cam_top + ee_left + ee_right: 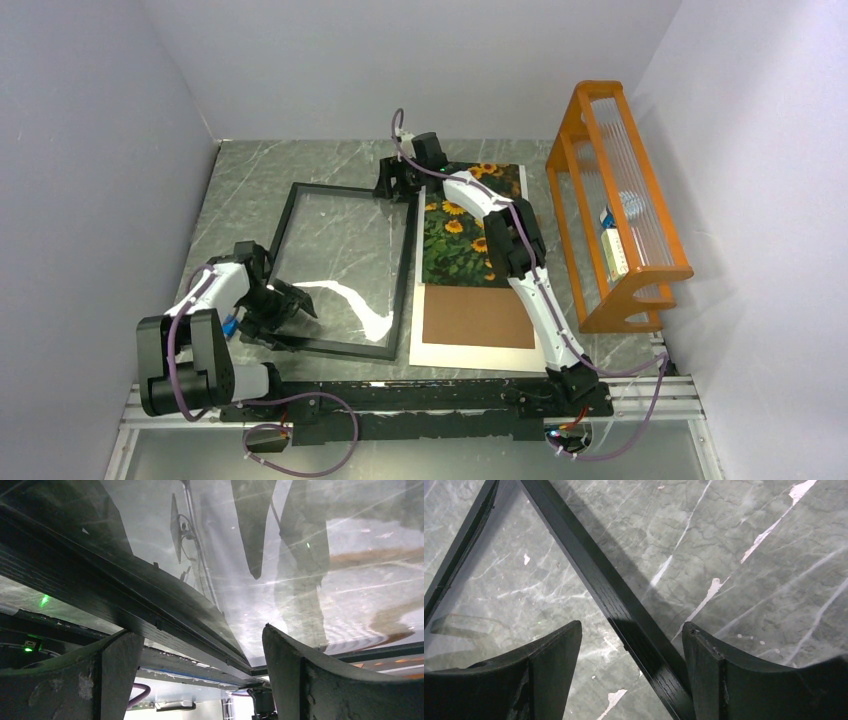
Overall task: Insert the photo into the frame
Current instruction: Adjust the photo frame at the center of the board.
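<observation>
**Both tools straddle the frame, nothing gripped yet**

The frame (404,270) lies skewed on the counter (250,190), centre-left of the top view. Your left tool (290,305), jaws spread, brackets its lower-left corner. Your right tool (395,185), jaws also spread, sits astride the rail near the upper-right corner. Opposite corners probably serve to steady or shift it. The photo (455,240) lies flat just right of the frame, partly under your right arm, not yet inside.
</observation>
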{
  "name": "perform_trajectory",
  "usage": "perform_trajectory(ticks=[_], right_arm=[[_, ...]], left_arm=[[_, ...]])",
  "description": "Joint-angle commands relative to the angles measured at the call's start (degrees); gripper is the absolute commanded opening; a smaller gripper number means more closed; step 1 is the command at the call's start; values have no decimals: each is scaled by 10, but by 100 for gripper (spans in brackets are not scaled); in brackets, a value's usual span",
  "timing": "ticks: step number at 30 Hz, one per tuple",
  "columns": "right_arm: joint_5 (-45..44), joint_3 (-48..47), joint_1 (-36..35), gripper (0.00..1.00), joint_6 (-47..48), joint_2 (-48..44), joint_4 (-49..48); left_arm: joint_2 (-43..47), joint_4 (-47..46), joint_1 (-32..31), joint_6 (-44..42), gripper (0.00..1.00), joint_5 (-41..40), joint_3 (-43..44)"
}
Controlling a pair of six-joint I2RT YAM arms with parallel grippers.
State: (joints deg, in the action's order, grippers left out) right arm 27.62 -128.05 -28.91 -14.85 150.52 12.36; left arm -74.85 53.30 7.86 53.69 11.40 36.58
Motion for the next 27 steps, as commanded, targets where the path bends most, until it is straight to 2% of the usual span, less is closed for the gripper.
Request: perform_trajectory(ticks=[1, 4, 8, 13, 19, 23, 27], right_arm=[[76, 10, 7, 74, -34, -51, 22], [118, 46, 7, 73, -69, -80, -4], [146, 91, 7, 73, -101, -119, -33], [159, 92, 7, 73, -108, -140, -14], [170, 103, 5, 71, -113, -143, -8], [121, 97, 3, 71, -104, -145, 16], [-1, 92, 12, 72, -121, -155, 52]], left_arm=[[-7, -172, 5, -32, 91, 32, 9], [-28, -228, 11, -57, 91, 61, 26], [-86, -233, 32, -97, 89, 106, 82], [-112, -241, 46, -118, 89, 113, 135], [-134, -249, 49, -112, 89, 94, 147], [-157, -242, 70, -117, 89, 30, 162], [-180, -248, 110, -129, 89, 2, 181]])
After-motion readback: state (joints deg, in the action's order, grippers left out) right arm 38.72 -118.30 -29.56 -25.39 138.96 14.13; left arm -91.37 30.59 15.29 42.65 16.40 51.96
